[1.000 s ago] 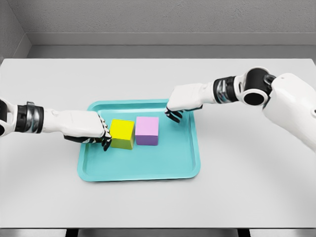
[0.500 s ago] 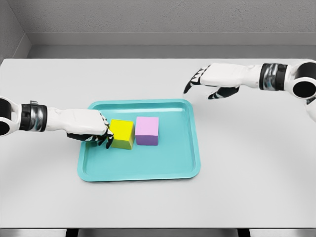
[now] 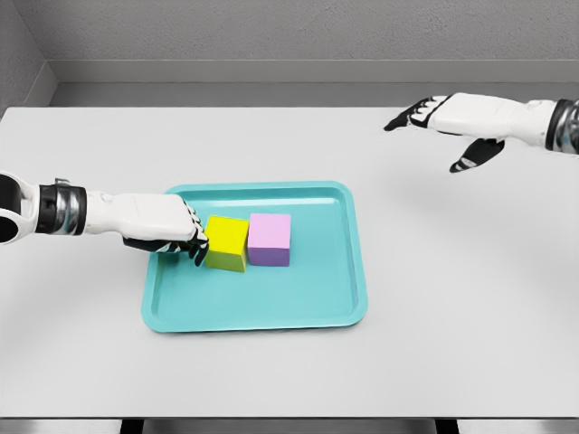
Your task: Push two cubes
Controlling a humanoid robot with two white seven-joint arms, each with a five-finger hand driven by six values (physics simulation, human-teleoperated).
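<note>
A yellow cube and a pink cube sit side by side, touching, on a teal tray in the middle of the white table. My left hand rests inside the tray with curled fingers pressed against the yellow cube's left face, holding nothing. My right hand hovers above the table at the far right, well away from the tray, with its fingers spread.
The white table stretches all around the tray. A grey wall rises behind the table's far edge.
My right hand has lifted off the tray's far right corner and swung back to the upper right. The left hand has nudged the yellow cube slightly right against the pink one.
</note>
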